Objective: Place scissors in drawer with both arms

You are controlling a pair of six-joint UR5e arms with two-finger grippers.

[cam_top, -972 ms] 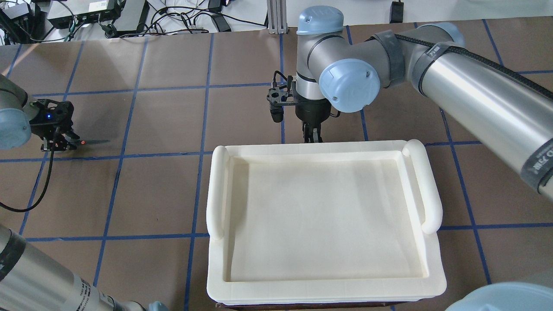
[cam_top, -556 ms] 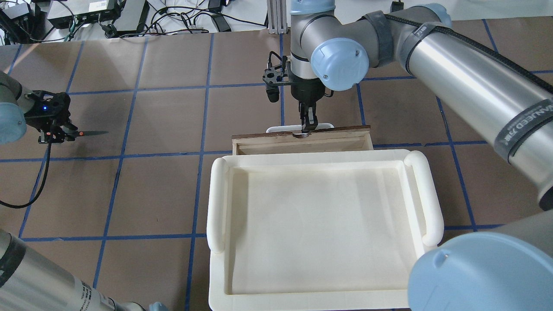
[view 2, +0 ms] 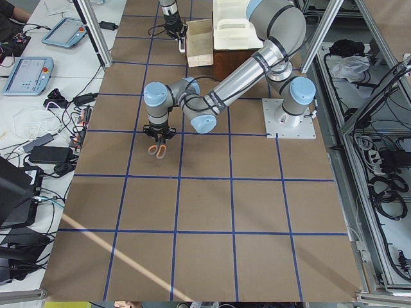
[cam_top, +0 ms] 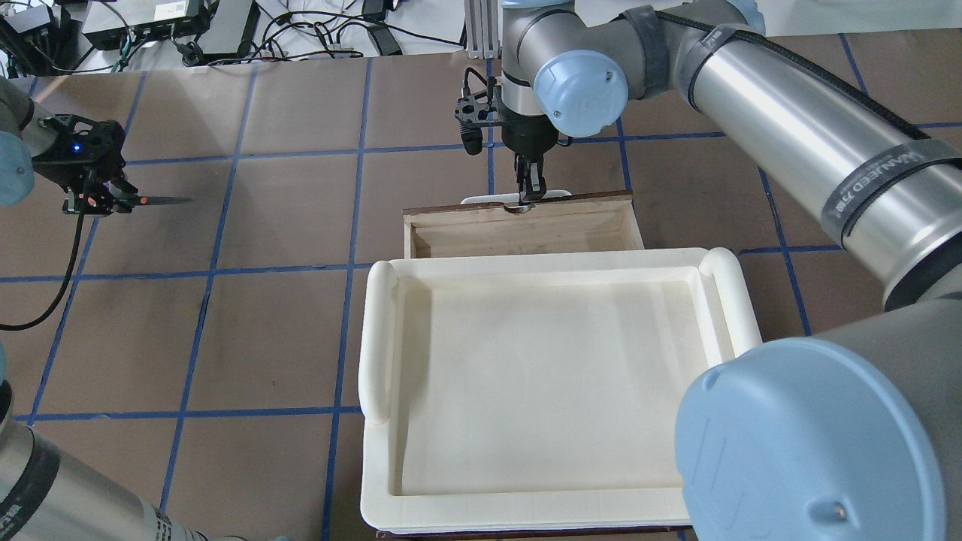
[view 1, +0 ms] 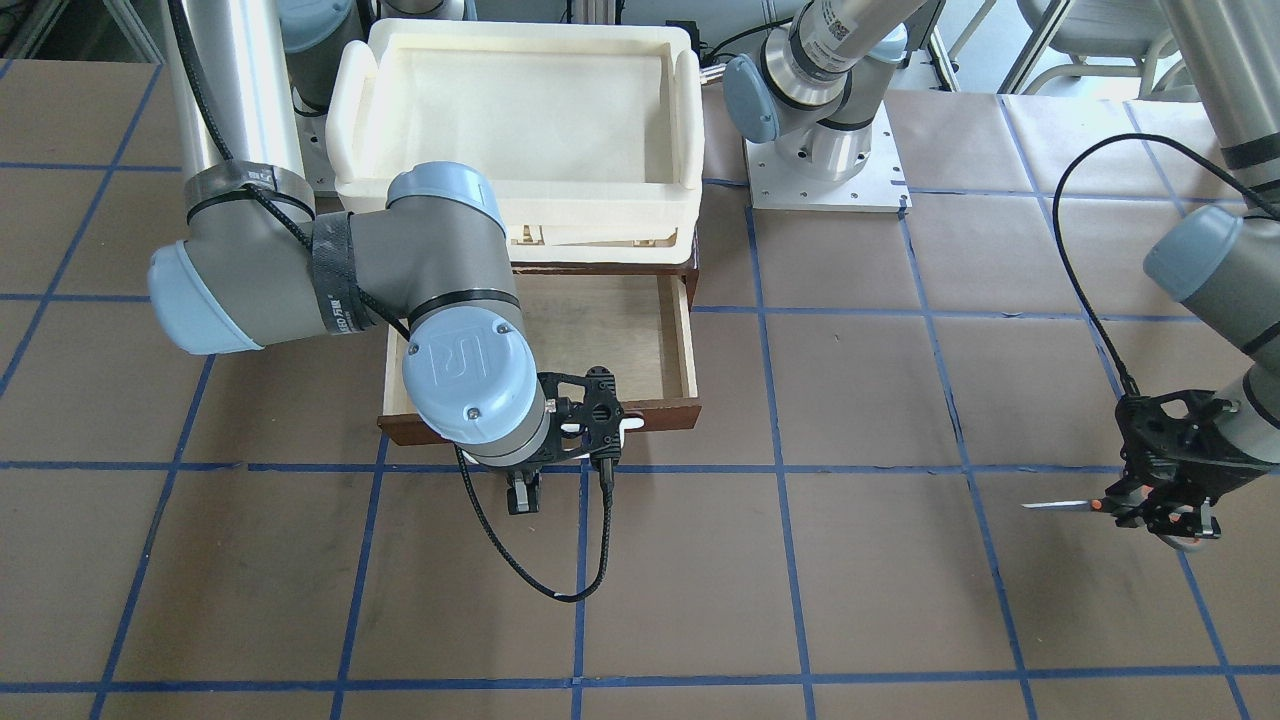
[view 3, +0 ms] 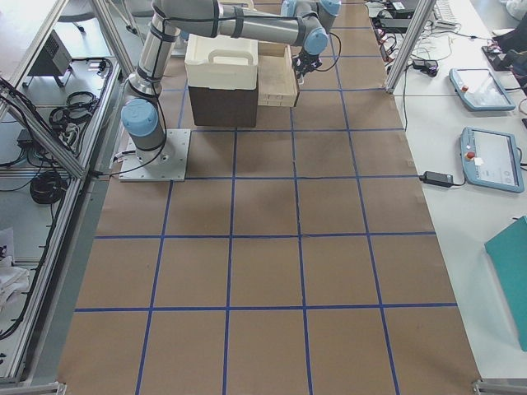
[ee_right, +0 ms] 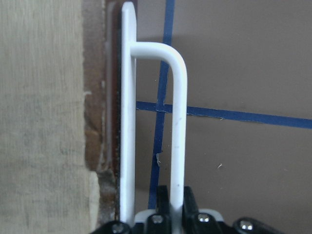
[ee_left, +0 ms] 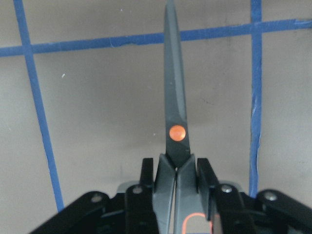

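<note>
Desk: a brown paper-covered desk (cam_top: 263,338) gridded with blue tape, with cables and boxes along its far edge.
Near: a cream tray (cam_top: 373,338) sits on a dark cabinet (view 3: 222,107) and overhangs the rear of the opening below.
Beyond it: the drawer (cam_top: 518,229) stands part-way out toward the far side. Its pale floor shows, and nothing is visible inside.
Right claw: the right claw (cam_top: 526,197) is clamped on the white handle (ee_right: 178,122) at the drawer's far front, near the middle of the bar.
Far left: the left claw (cam_top: 105,201) is clamped on the scissors (cam_top: 154,200) at the loops. The blades are together and point right, well apart from the drawer.
Step in hand: most likely opening the drawer. It calls for a straight pull with the bar kept square. The pull should stop once the opening clears the tray's lip and before the drawer leaves the cabinet.
Views: the right wrist camera shows the bar pinched. The front-facing camera shows part of the open floor that the tray hides from overhead. The left wrist camera shows the orange pivot dot and the shut blades.
</note>
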